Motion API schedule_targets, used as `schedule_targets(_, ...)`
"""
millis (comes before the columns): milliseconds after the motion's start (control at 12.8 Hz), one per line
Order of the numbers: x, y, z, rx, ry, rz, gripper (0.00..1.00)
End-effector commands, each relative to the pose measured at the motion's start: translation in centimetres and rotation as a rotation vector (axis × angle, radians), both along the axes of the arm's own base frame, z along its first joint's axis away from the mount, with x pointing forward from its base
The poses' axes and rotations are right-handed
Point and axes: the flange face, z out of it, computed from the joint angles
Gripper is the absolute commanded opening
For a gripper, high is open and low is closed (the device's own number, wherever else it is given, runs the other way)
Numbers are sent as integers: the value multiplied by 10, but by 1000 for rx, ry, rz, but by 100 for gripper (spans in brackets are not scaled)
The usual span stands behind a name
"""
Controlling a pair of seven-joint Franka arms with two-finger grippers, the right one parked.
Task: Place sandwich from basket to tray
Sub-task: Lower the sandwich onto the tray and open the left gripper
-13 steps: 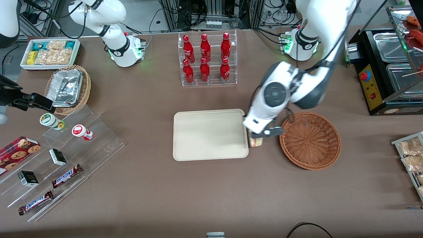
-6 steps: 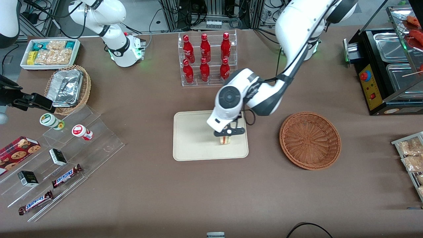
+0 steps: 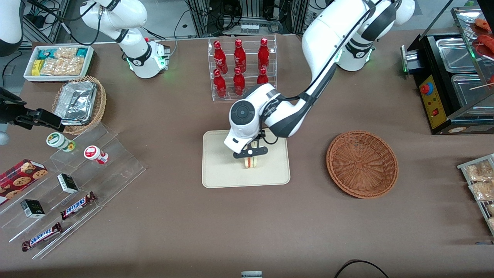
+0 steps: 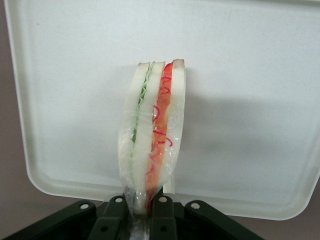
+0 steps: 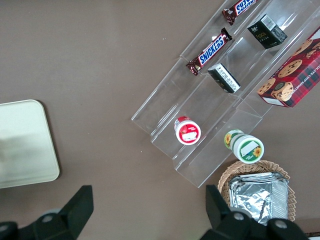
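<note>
The sandwich (image 3: 250, 162), a pale wedge with red and green filling, hangs over the middle of the cream tray (image 3: 220, 170), pinched at one end by my left gripper (image 3: 250, 153). The wrist view shows the sandwich (image 4: 152, 130) in clear wrap, edge on, with the dark fingers (image 4: 114, 215) shut on its lower end and the tray (image 4: 250, 100) under it. I cannot tell whether it touches the tray. The reddish-brown wicker basket (image 3: 362, 163) stands beside the tray toward the working arm's end, with nothing in it.
A clear rack of red bottles (image 3: 241, 69) stands farther from the front camera than the tray, close to the arm's elbow. Toward the parked arm's end are acrylic steps with snack bars (image 3: 77, 204) and a tan basket holding foil containers (image 3: 79, 102).
My left gripper has carried the sandwich from the gap between basket and tray, over the tray's edge, to above the tray's middle.
</note>
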Motion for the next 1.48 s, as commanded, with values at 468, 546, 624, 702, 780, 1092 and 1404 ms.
schedule_targets(468, 9, -18, -17, 27, -31, 84, 0)
schedule_targets(546, 11, -19, -17, 25, -35, 101, 0)
schedule_targets(624, 11, -19, -21, 29, -32, 102, 0)
schedule_targets(702, 12, -19, -23, 27, -33, 101, 19)
schedule_targets(780, 12, -19, -23, 22, -36, 102, 82)
schedule_targets(1092, 13, -19, -4, 16, -44, 91, 100)
schedule_targets(1404, 11, -16, 53, 5, -63, 62, 100)
